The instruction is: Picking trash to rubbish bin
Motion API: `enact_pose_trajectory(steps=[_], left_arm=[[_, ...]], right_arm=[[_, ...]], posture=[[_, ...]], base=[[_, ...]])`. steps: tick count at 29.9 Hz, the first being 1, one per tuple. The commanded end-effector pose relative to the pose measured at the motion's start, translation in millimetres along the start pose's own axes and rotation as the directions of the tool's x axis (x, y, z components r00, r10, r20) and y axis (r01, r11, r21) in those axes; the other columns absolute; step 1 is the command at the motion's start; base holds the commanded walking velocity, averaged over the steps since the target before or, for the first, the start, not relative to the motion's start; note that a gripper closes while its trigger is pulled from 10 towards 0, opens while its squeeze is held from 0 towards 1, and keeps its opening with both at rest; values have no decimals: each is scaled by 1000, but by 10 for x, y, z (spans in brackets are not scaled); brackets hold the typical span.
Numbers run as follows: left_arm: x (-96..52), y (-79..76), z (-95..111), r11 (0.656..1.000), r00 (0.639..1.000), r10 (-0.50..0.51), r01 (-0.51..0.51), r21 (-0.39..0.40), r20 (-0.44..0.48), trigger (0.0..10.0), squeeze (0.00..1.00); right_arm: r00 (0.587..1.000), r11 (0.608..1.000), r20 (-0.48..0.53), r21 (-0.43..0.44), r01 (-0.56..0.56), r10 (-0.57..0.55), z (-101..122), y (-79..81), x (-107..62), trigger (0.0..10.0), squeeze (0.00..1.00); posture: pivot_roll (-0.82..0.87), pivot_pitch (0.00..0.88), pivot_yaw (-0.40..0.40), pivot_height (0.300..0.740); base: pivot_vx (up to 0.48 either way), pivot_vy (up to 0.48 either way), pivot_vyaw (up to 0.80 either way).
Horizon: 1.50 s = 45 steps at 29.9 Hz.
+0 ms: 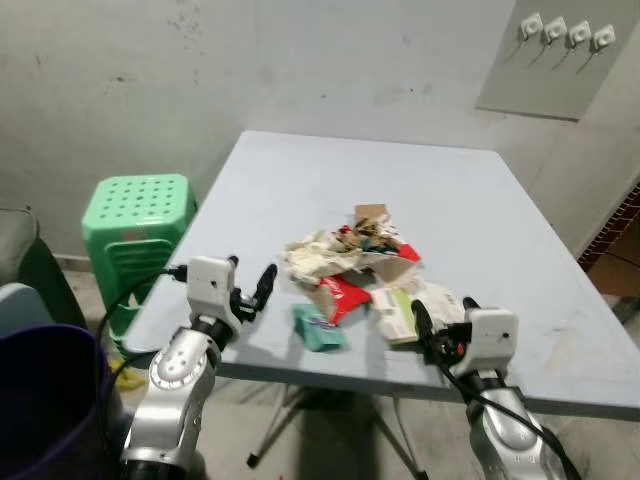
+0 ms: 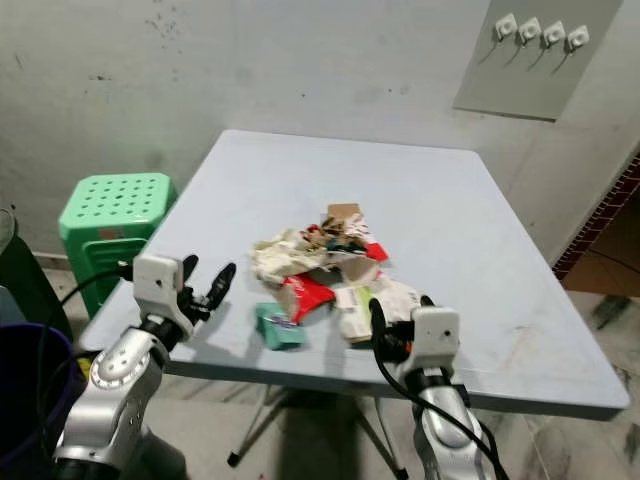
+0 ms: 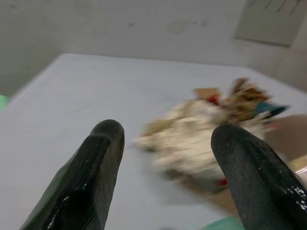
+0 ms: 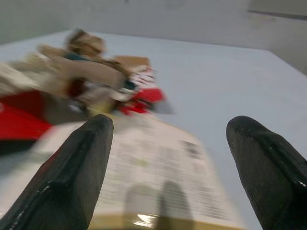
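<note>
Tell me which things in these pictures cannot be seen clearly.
- Trash pile: blurred in the left wrist view, single pieces unclear.
- White packet: print blurred in the right wrist view.
- Dark bin: cut by the left eye view's edge.
- Wall hooks: too small.

- Wall [image 1: 300,60]: bare grey plaster, stained and scuffed, running behind the table.
- Panel [image 1: 560,60]: pale grey board on the wall at upper right, carrying four white hooks [image 1: 565,32] in a row.
- Folding table [image 1: 300,190]: pale blue-grey top, metal legs beneath.
- Plastic stool [image 1: 135,215]: green, perforated seat, just beside the table's left edge.
- Floor [image 1: 340,440]: grey concrete, shadowed under the table.
</note>
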<state>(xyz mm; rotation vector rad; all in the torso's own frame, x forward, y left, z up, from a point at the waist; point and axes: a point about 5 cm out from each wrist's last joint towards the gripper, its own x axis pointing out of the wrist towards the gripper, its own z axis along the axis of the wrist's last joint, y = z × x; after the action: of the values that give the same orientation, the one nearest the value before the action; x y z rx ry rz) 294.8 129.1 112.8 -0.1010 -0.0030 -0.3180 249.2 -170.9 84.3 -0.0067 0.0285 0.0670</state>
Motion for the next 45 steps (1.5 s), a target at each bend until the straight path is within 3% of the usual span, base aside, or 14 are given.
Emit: enact_pose_trajectory(steps=[1,11,14,19,24,26,32,37,45], left_arm=[[12,0,29,1000,1000,-3,3,5,0,10000,0],[59,15,5,998,997,67,-68,-18,-49,10000,0],[70,0,43,999,999,47,-46,28,-27,10000,0],[101,23,79,999,999,38,-38,14,-21,10000,0],[122,36,80,999,999,37,-37,14,-37,10000,0],[136,10,101,999,999,-17,18,29,-36,10000,0],[128,-23,104,996,997,-58,60,63,-41,10000,0],[124,22,108,996,997,-61,64,67,-46,10000,0],[143,82,117,991,994,-91,97,92,-65,10000,0]], right_arm=[[1000,1000,6,5,12,-12,28,-30,-6,10000,0],[999,1000,-52,-26,-10,8,18,-27,2,10000,0],[998,999,-60,-52,-12,9,20,-70,11,10000,0],[997,997,-59,-61,-43,39,66,-246,28,10000,0],[996,992,-50,-103,-79,75,117,-268,52,10000,0],[988,980,-28,-130,-152,149,181,-283,95,10000,0],[982,971,-14,-150,-188,188,253,-305,192,10000,0],[966,956,5,-145,-257,260,354,-244,370,10000,0],[904,897,41,-155,-414,425,537,-15,614,10000,0]], posture=[[-36,0,-63,740],[-40,0,-70,740],[-43,0,-69,740],[-55,0,-62,740],[-60,0,-56,740],[-62,0,-53,740],[-60,0,-50,740],[-52,0,-55,740],[-49,0,-61,740]], base=[[0,-458,0],[0,-92,0],[0,0,0],[0,0,0],[0,0,0],[0,0,0],[0,0,0],[0,0,0],[0,0,0]])
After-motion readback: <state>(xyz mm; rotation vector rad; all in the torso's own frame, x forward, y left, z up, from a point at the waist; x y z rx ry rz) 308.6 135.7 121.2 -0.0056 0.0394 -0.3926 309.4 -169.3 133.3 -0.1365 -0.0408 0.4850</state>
